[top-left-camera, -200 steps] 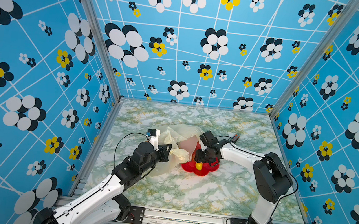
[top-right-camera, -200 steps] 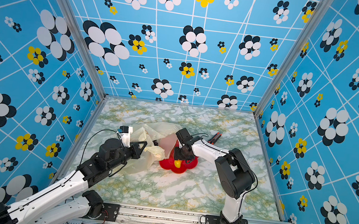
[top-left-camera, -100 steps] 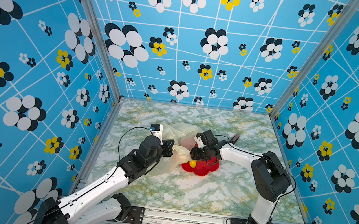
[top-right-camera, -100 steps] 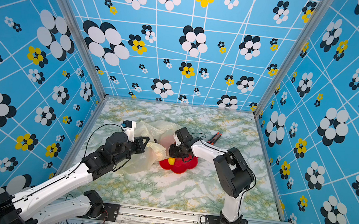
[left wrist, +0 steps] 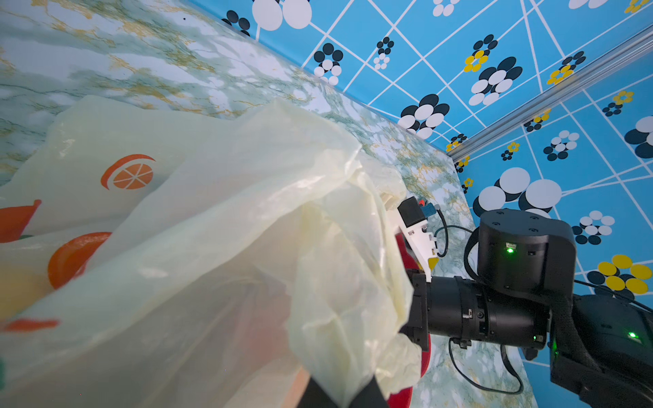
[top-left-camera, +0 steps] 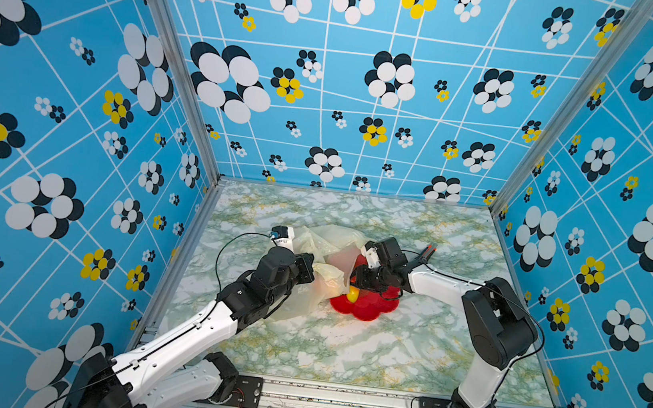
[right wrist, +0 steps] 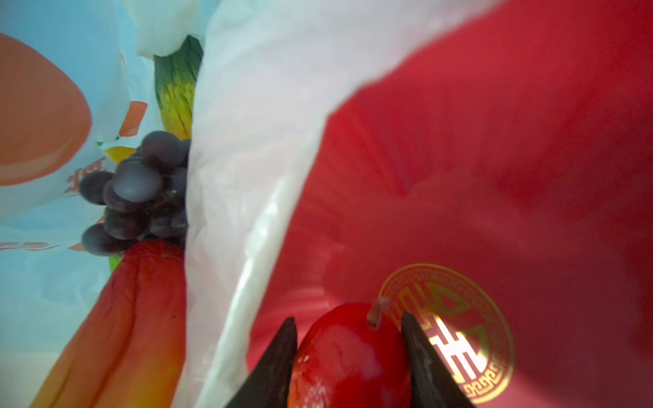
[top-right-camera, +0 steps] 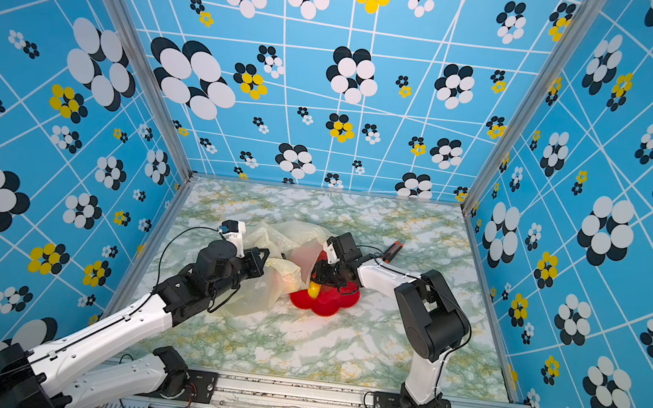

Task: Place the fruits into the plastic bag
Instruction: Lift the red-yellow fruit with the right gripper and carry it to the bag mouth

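**Plastic bag** (top-left-camera: 326, 242); crinkly cream-yellow film with orange prints; lies on the surface (top-left-camera: 341, 353) beside the red plate (top-left-camera: 367, 312); its mouth faces the plate and its rim film is draped over the plate's near edge.

**Left gripper** (left wrist: 341, 397); pinched together on a fold of the bag's rim, holding the mouth raised.

**Right gripper** (right wrist: 348, 319); fingers pressed against both sides of a glossy red fruit (right wrist: 349, 356) over the plate, just beside the bag's rim; whether the fruit has left the plate cannot be told.

**Fruits already inside the bag** (right wrist view); grape bunch (right wrist: 137, 197); orange-red piece (right wrist: 134, 318); green-yellow piece (right wrist: 176, 88).

**Hazards, as judged:**
- Slip; the red fruit is round and slick and is held near the fingertips only, so a quick swing could squirt it out onto the plate or the surface.
- Snag; a sheet of rim film stands between the fruit and the opening, so a low path would push the film inward, closing the mouth or dragging the bag.
- Collapse; the pinched fold is thin, and if it slides out the mouth drops flat.
- Spill; a tug on the bag could roll the grape bunch back out.
- Knock; the plate is light and may shift if the fingers scrape it.
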Controlling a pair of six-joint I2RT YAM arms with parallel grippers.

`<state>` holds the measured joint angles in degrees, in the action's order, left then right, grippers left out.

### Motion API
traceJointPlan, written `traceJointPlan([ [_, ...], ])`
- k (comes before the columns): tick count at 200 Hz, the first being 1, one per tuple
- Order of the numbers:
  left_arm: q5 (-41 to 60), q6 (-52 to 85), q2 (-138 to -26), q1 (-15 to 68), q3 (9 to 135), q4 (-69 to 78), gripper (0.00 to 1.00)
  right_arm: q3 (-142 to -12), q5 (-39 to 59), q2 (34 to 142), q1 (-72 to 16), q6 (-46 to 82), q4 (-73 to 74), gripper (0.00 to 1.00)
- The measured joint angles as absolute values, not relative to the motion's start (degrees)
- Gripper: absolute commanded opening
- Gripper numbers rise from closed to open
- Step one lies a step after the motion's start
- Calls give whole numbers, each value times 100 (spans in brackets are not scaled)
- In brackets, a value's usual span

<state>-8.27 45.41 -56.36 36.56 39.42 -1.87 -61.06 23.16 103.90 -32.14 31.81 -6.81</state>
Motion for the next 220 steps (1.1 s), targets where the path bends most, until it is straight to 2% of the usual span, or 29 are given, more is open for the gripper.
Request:
traceJointPlan([
  [53,-819,4429,-5065,3656,3570,84,0,-6077,2270,9625,-2884,3170,-803,40],
  [132,-580,4071,-4316,3656,3026,309,0,-6657,1861,8567,-2886,3352,-816,37],
  [220,-102,3938,-4193,3656,3002,434,0,-7548,1535,8353,-3935,3280,-862,37],
])
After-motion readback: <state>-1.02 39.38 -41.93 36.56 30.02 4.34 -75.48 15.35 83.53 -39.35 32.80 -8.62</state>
